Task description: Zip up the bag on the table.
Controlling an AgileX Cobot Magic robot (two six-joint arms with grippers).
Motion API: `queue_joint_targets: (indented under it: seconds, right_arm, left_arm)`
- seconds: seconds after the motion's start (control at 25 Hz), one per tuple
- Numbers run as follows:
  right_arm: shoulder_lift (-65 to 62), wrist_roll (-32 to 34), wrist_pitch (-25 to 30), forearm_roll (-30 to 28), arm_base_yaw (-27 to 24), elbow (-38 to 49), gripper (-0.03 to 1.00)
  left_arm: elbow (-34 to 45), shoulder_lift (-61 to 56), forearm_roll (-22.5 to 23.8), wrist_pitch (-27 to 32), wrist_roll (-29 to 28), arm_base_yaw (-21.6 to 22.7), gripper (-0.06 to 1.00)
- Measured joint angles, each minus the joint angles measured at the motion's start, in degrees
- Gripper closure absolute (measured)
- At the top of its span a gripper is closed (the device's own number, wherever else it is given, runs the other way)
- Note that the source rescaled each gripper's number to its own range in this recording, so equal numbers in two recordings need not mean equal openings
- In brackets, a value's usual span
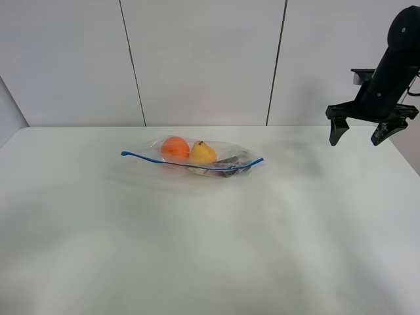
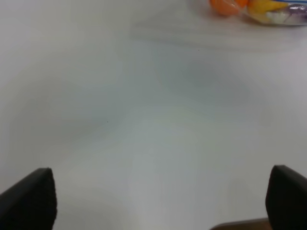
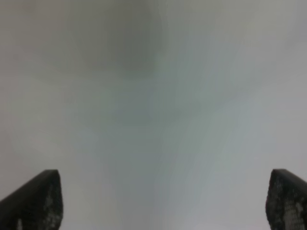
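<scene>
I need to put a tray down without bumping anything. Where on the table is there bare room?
The table is bare across its whole near half, in front of the bag, and on both sides of it. The bag sits alone toward the far edge. The right hand hangs open above the far right corner, so avoid that spot.

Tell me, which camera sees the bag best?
The exterior high view: the whole bag lies there, blue strip included. The left wrist view catches only a cut-off bit at its edge; the right wrist view shows none.
</scene>
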Motion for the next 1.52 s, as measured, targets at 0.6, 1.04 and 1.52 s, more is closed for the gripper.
queue_joint_targets:
  seconds: [0.6, 1.04, 1.52]
  right_arm:
    - [-28.6, -3.0, 0.2, 2.7, -0.6, 29.8, 0.05]
    - [-54.2, -3.1, -6.3, 5.2, -0.6, 53.7, 0.05]
    - [-79.2, -3.1, -9.9, 5.5, 5.7, 69.4, 0.05]
  left_arm:
    - [0.0, 0.0, 0.0, 0.0, 0.0, 0.0, -0.06]
    - [0.0, 0.0, 0.0, 0.0, 0.0, 0.0, -0.06]
    - [0.0, 0.0, 0.0, 0.0, 0.0, 0.0, -0.06]
